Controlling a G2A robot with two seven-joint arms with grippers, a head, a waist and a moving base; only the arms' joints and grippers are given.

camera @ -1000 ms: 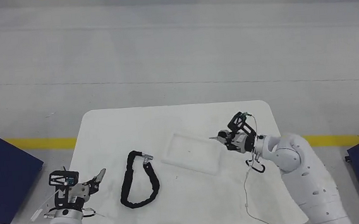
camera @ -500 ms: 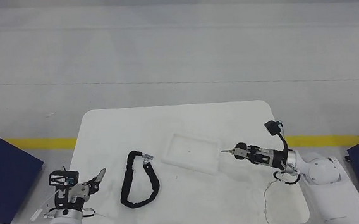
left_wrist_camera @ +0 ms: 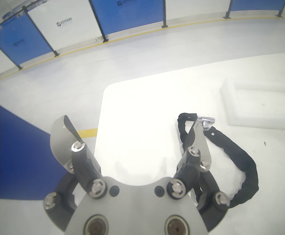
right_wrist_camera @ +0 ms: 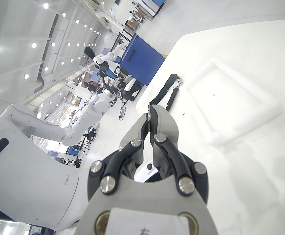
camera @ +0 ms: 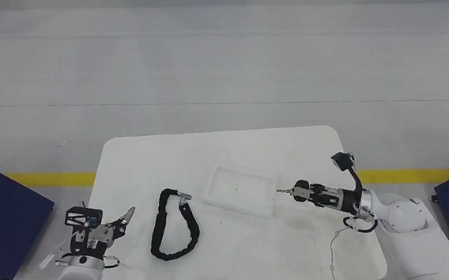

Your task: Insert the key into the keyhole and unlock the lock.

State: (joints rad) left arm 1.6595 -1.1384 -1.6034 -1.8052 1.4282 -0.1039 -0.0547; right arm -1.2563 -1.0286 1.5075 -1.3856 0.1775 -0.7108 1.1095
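Observation:
A black chain lock [camera: 168, 228] lies in a loop on the white table [camera: 131, 159], its metal lock head [camera: 184, 197] at the far end. My left gripper [camera: 114, 226] stands open near the table's left edge, just left of the chain. In the left wrist view the left gripper [left_wrist_camera: 131, 129] has nothing between its fingers, and the chain [left_wrist_camera: 236, 153] and lock head [left_wrist_camera: 206, 120] lie beside one finger. My right gripper [camera: 293, 190] is shut on the key [camera: 280, 189], whose tip points left at the tray's right edge. The right wrist view shows the right gripper [right_wrist_camera: 150, 120] pinching the thin key [right_wrist_camera: 148, 110], with the chain [right_wrist_camera: 165, 93] beyond.
A shallow white tray [camera: 240, 192] lies between the chain and the right gripper, and it also appears as the tray [left_wrist_camera: 251, 104] and the tray [right_wrist_camera: 233, 100] in the wrist views. Blue panels [camera: 1, 217] stand off the table's left side. A thin cable [camera: 333, 254] trails near the right arm.
The right arm swung from above the tray's right corner up and to the right, and it now hangs above the table with the key pointing left. The left arm barely shifted.

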